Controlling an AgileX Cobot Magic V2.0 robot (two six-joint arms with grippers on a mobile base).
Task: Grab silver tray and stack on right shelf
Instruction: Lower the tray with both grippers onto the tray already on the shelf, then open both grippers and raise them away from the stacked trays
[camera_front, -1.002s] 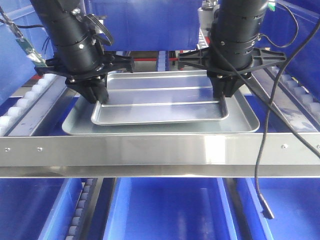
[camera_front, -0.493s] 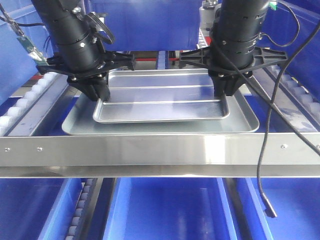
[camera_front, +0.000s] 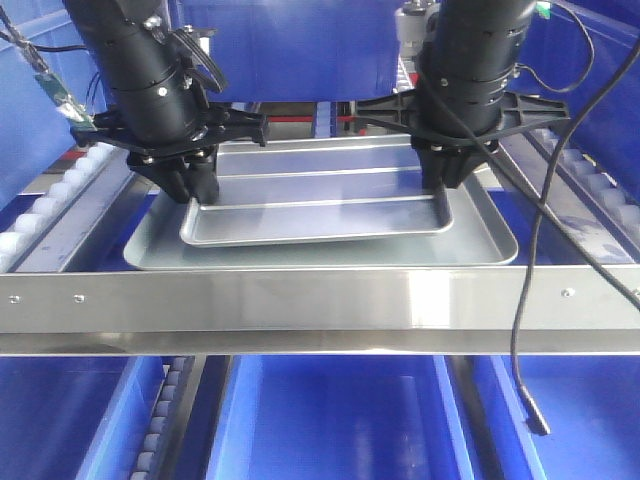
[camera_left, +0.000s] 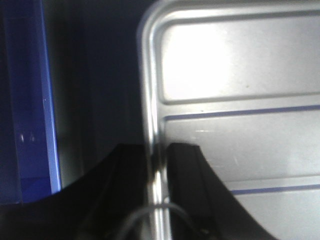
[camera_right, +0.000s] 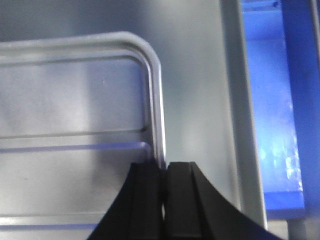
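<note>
Silver tray (camera_front: 320, 205) is grasped and sits over the larger grey tray (camera_front: 480, 250) on the right shelf (camera_front: 320, 300); by my read placement is nearly done, release and retreat remain. Left gripper (camera_front: 197, 190) clamps its 9 o'clock rim, right gripper (camera_front: 443, 188) its 3 o'clock rim

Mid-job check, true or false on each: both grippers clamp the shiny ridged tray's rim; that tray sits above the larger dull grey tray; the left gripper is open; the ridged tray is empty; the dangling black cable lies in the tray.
1. True: the left gripper and the right gripper pinch the shiny ridged silver tray at opposite short rims.
2. True: it is over the larger dull grey tray.
3. False: it is shut on the rim.
4. True.
5. False: the black cable hangs in front of the steel front bar.
</note>
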